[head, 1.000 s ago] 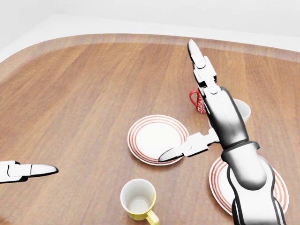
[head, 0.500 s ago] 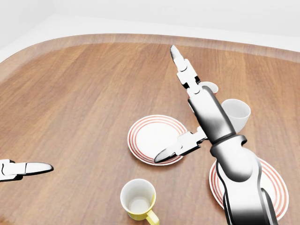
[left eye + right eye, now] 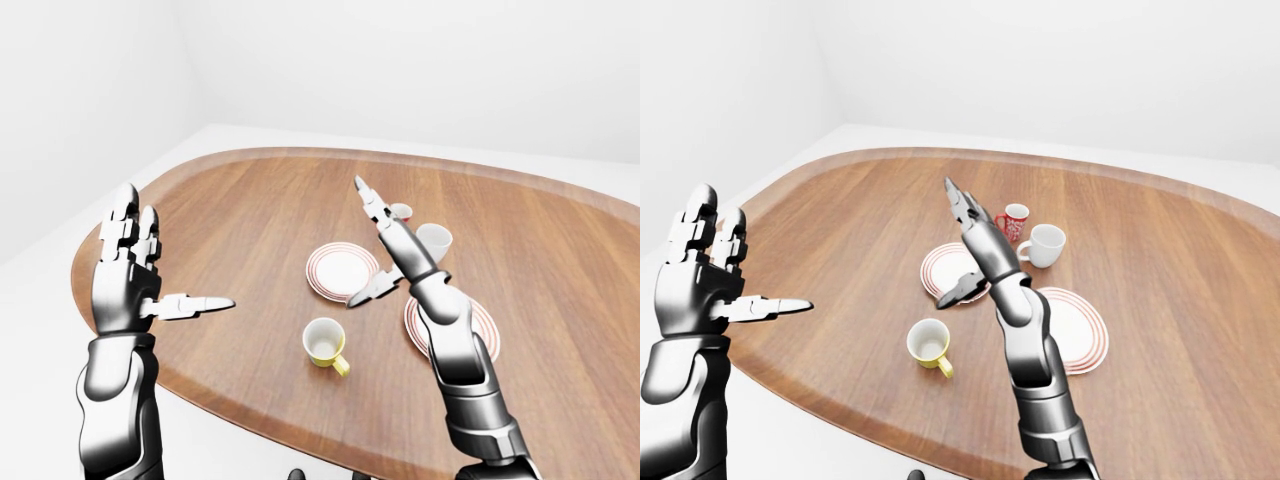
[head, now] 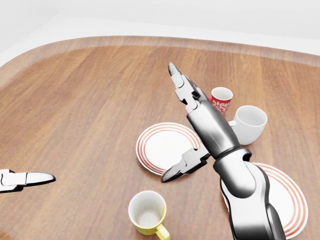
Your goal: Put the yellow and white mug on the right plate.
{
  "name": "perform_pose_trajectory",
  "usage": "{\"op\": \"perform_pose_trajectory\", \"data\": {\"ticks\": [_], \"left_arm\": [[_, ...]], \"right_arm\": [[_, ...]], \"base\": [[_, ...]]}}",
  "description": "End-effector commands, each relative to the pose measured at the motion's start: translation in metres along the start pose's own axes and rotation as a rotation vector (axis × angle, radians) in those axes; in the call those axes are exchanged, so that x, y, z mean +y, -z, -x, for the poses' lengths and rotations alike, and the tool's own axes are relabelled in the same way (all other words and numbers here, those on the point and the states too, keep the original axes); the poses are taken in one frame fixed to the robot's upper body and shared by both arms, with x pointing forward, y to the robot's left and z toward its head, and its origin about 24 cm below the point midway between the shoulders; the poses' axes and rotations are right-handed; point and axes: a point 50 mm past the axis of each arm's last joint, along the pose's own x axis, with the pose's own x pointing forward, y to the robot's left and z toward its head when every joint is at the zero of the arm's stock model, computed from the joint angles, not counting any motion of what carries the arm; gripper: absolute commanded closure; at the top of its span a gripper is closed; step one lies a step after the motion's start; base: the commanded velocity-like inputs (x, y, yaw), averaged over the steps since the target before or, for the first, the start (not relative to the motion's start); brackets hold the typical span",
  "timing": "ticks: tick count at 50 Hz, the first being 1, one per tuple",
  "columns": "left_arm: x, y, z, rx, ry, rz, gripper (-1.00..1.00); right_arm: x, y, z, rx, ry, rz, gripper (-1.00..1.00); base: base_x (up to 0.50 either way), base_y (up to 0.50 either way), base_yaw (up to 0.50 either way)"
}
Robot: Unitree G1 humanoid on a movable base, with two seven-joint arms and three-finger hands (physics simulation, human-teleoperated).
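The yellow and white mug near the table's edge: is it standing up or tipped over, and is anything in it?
Upright and empty: the yellow and white mug shows its round mouth facing up and a bare white inside.

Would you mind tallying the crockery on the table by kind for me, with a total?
Mugs: 3 – yellow and white mug, red mug, white mug
Plates: 2 – left plate, right plate, both white with red rings
Total: 5
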Motion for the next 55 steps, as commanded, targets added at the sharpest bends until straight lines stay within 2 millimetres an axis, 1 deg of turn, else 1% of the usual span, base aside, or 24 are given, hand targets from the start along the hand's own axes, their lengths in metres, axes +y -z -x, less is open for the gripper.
{"op": "perform_pose_trajectory", "data": {"ticks": [1,9,21,26,33,40,55], "left_arm": [[0.002,0.000,0.000,0.001,-0.004,-0.001,-1.00],[0.009,0.005,-0.001,0.021,-0.018,-0.005,-1.00],[0.023,0.001,-0.002,0.011,-0.022,-0.036,-1.00],[0.023,0.001,-0.002,0.014,-0.021,-0.037,-1.00],[0.024,0.002,-0.001,0.017,-0.019,-0.039,-1.00],[0.022,0.003,-0.001,0.021,-0.015,-0.037,-1.00],[0.021,0.004,-0.002,0.026,-0.012,-0.035,-1.00]], "right_arm": [[0.015,0.007,0.002,0.044,-0.047,0.011,-1.00],[0.027,0.007,0.005,0.056,-0.087,-0.001,-1.00],[0.035,0.009,0.007,0.070,-0.113,-0.005,-1.00],[0.041,0.014,0.007,0.093,-0.124,-0.008,-1.00],[0.051,0.026,0.008,0.146,-0.139,-0.013,-1.00],[0.061,0.033,0.011,0.184,-0.156,-0.008,-1.00],[0.080,0.041,0.022,0.235,-0.186,0.006,-1.00]], "base": [[0.00,0.00,0.00],[0.00,0.00,0.00],[0.00,0.00,0.00],[0.00,0.00,0.00],[0.00,0.00,0.00],[0.00,0.00,0.00],[0.00,0.00,0.00]]}}
